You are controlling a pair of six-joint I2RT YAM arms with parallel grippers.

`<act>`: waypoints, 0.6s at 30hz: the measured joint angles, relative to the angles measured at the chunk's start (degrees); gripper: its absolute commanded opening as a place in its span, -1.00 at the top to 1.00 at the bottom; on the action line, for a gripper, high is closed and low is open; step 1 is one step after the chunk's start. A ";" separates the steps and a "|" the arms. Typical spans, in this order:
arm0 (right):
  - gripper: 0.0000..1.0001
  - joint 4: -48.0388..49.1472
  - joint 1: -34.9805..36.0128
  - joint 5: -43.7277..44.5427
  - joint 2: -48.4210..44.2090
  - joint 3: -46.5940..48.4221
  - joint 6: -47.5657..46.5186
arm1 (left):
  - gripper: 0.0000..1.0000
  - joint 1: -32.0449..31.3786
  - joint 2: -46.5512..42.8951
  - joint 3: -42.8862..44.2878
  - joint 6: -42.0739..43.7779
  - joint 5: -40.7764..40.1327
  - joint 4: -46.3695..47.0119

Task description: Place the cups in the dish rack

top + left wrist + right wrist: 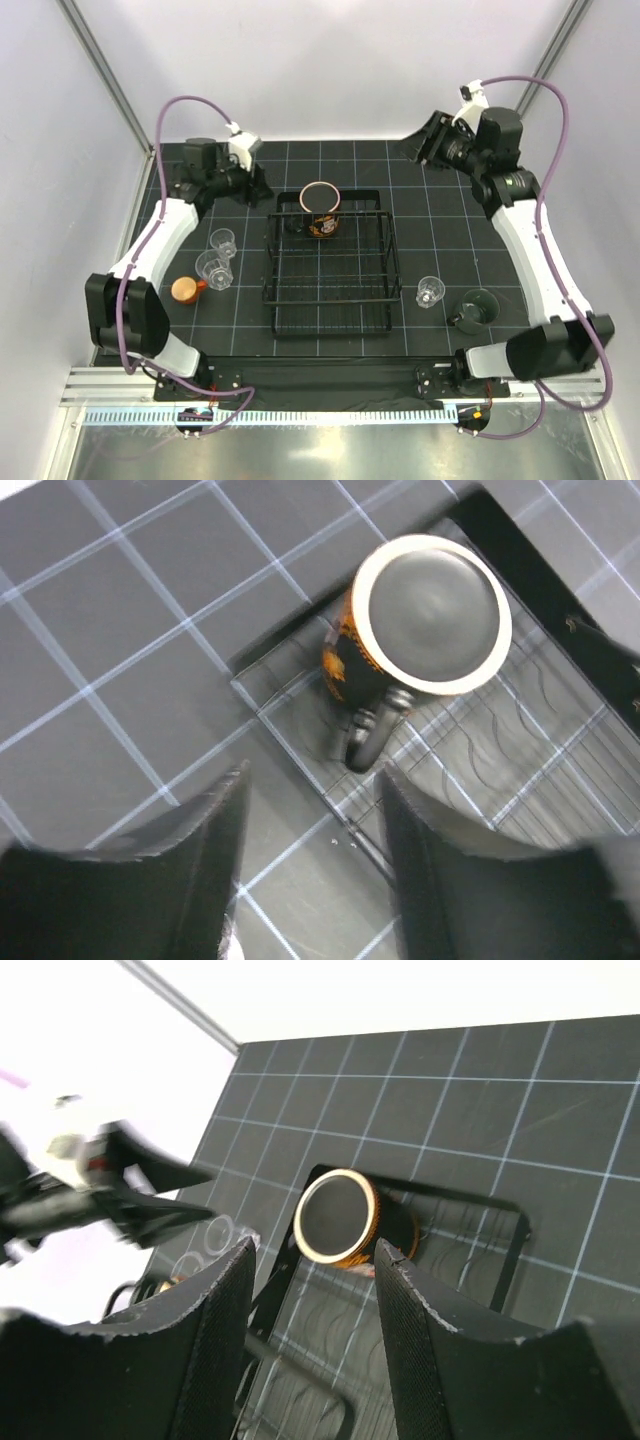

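The large dark patterned mug [321, 208] [430, 615] [340, 1217] stands in the far end of the black wire dish rack [275, 290] [560, 750] [505, 1250], its handle toward the left arm. My left gripper [257, 186] [310, 810] hovers open and empty just outside the rack's far-left corner. At the far right of the mat, my right gripper [425, 148] [315, 1260] is open, empty and facing the mug. Two clear cups [222, 241] [214, 268] and the small orange cup [185, 290] stand left of the rack. Another clear cup [430, 291] and the grey-green cup [474, 309] stand to its right.
Everything rests on a black gridded mat [420, 220] enclosed by white walls. The left arm [90, 1185] shows at the left of the right wrist view, with the two clear cups [215, 1232] below it.
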 measured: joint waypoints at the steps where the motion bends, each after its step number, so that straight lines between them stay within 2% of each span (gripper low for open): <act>1: -0.08 0.09 -0.33 -0.09 1.81 1.01 0.00 | 0.09 0.76 -0.44 0.28 -1.81 -0.20 0.33; 3: -0.12 0.13 -1.18 -0.52 5.79 3.08 0.07 | 0.25 1.79 0.11 2.43 -6.38 -2.14 -0.02; 7: -0.14 0.59 -2.36 -2.38 13.27 6.25 0.50 | 0.24 2.01 4.98 10.54 -16.74 -6.86 -1.95; 10: -0.12 1.90 -2.89 -4.94 19.39 8.13 1.99 | 0.32 1.97 7.56 11.67 -24.13 -8.79 -1.88; 14: -0.02 4.68 -2.75 -9.73 26.60 9.66 5.11 | 0.93 1.97 12.90 11.82 -33.90 -8.83 -1.01; 18: 0.14 6.82 -1.95 -12.96 31.95 10.88 7.37 | 1.00 1.84 20.13 12.79 -41.48 -7.37 1.66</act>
